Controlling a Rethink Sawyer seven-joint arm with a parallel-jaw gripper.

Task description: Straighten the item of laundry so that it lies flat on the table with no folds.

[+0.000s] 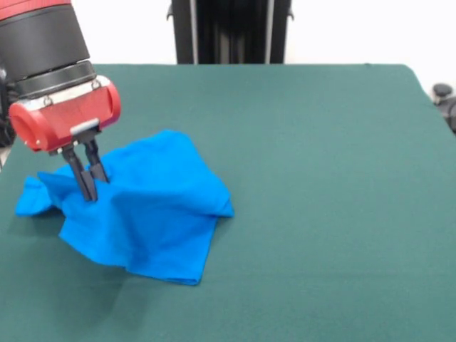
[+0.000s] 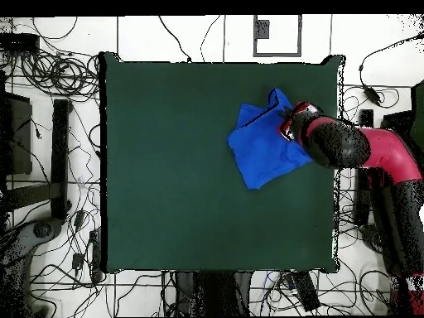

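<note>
The table [image 1: 320, 178] has a dark green felt-like top, bare over most of its width, with white floor around it strewn with black cables [image 2: 50, 74]. The blue T-shirt [image 1: 153, 214] lies crumpled with several folds near 1 side edge of the table — at the left in the front view, at the right in the overhead view. The red and black arm [image 2: 364, 149] reaches in over that edge. Its gripper [image 1: 90, 184] has 2 black fingers [image 1: 85, 182] close together, pinching a raised ridge of the shirt — cloth tented around them.
</note>
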